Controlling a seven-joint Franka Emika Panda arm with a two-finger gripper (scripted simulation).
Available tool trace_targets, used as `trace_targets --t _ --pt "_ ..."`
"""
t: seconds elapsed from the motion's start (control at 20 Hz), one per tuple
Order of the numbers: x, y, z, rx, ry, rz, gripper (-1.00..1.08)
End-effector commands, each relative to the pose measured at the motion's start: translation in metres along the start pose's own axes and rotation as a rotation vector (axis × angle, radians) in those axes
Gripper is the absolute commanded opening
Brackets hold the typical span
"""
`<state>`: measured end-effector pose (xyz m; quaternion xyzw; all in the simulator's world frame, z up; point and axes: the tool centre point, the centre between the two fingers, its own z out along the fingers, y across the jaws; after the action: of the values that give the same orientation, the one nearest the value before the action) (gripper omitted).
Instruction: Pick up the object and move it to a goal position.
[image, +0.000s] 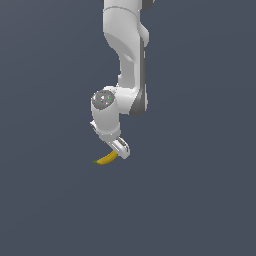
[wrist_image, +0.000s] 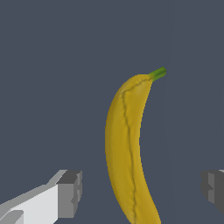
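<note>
The object is a small curved yellow banana (image: 106, 159) with a green tip, lying on the flat grey floor (image: 200, 200). In the exterior view my white gripper (image: 120, 149) is low over the banana's end toward the exterior view's right, and the tip sticks out to the exterior view's left. The wrist view shows the banana (wrist_image: 127, 148) running lengthwise between my two fingertips (wrist_image: 70, 192), with clear gaps on both sides. The gripper (wrist_image: 142, 190) is open and touches nothing that I can see.
Only the plain dark grey floor surrounds the banana. The white arm (image: 130, 55) rises above the gripper toward the top of the exterior view. No goal marker shows in either view.
</note>
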<state>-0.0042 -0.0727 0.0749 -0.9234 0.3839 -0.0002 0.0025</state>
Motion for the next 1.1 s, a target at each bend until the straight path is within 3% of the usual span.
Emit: trace_targets --t 0.0,0.45,1.05 --pt "0.002 0.003 0.004 -0.003 0.001 0.028 1.00" --pt "0.002 0.005 0.011 -0.005 0.001 0.037 1.00" --pt "0.002 0.006 0.055 -0.005 0.002 0.042 1.00"
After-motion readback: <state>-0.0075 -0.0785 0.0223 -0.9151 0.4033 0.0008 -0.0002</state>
